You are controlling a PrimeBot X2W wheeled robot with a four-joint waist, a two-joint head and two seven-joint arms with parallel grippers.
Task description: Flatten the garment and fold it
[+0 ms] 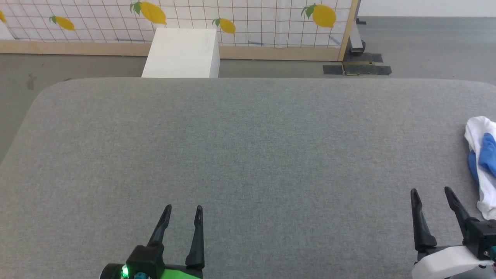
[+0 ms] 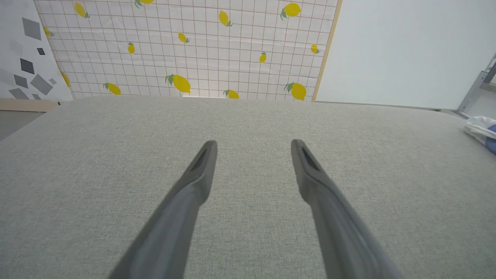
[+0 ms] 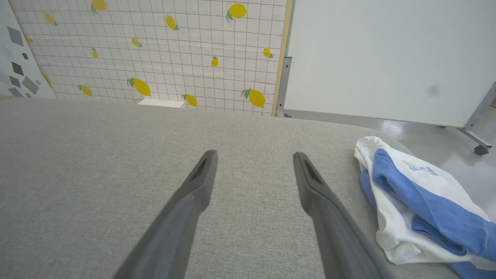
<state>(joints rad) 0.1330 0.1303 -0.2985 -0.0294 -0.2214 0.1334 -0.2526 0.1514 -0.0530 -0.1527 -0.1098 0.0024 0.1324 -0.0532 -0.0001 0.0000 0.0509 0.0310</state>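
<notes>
Reaching for the shirt (image 3: 410, 201), bunched at the table's (image 1: 248, 155) right edge beside my right gripper (image 1: 432, 190), I'd pinch a white edge and drag it to centre, since both it and my left gripper (image 1: 183, 209) stand spread, empty.

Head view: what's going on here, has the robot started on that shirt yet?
Nothing is being handled yet. The crumpled white shirt with bright-blue sleeves lies bunched at the right edge of the grey fabric-covered table. The right gripper is open close beside it, not touching. The left gripper is open over bare table, far from the cloth. Flattening and folding have not begun.
</notes>
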